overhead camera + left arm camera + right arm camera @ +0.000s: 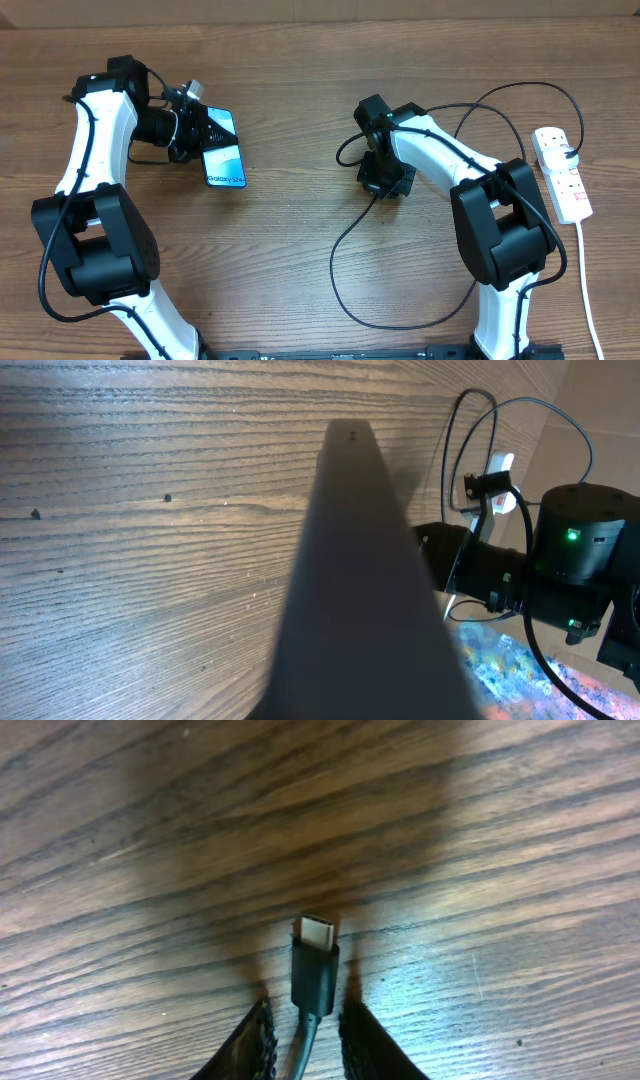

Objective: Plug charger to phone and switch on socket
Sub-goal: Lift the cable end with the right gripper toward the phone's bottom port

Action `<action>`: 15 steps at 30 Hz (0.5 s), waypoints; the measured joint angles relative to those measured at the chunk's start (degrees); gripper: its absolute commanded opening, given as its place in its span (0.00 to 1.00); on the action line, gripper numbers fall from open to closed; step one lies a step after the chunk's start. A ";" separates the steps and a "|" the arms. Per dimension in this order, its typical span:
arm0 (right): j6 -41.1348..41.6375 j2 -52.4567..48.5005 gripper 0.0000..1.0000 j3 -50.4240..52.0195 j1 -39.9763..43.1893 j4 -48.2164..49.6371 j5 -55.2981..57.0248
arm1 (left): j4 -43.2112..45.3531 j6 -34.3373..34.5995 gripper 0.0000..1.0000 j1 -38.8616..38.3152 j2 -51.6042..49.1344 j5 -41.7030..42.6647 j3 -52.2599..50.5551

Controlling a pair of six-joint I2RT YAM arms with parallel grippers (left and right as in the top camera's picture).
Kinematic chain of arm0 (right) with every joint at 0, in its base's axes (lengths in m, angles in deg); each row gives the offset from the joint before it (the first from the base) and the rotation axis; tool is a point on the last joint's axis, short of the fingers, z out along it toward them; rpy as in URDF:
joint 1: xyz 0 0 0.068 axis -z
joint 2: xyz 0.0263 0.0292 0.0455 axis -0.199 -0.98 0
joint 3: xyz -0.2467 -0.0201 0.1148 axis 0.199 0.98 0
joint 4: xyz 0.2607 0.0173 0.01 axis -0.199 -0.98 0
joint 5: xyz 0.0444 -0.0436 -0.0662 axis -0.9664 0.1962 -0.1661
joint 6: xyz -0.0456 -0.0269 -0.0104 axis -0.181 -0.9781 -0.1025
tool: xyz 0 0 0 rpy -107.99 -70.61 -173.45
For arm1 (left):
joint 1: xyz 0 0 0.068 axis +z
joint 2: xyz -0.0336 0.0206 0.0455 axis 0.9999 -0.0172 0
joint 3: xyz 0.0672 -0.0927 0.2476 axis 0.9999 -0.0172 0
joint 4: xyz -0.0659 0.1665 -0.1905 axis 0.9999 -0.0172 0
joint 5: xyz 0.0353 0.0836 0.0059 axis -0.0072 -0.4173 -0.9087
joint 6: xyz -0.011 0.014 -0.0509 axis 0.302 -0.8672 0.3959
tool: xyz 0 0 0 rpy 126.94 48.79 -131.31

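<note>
The phone [223,150], its blue screen lit with dark "Galaxy" text, is lifted at the left with my left gripper [192,128] shut on its far end. In the left wrist view the phone [350,580] is a dark slab running up the middle and hides the fingers. The charger [345,250] is a thin black cable looping over the table. Its connector tip [315,965] lies on the wood in front of my right gripper [305,1012]. The two fingertips [262,1038] flank the cable just behind the connector, with a narrow gap on each side. The socket [563,175] lies at the far right.
The socket's white cord [588,290] runs down the right edge toward the front. A black plug [570,152] sits in the strip, and the cable arcs from it under the right arm [470,170]. Both arm bases stand at the front edge.
</note>
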 measured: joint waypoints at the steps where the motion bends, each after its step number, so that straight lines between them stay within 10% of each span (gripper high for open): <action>1: -0.02 0.00 0.22 0.00 0.00 -0.02 0.02 | 0.00 0.02 0.04 0.00 0.00 0.00 0.00; 15: -0.13 0.00 0.11 -0.07 -0.35 -0.02 0.04 | 0.02 0.02 0.04 0.00 0.00 0.00 0.00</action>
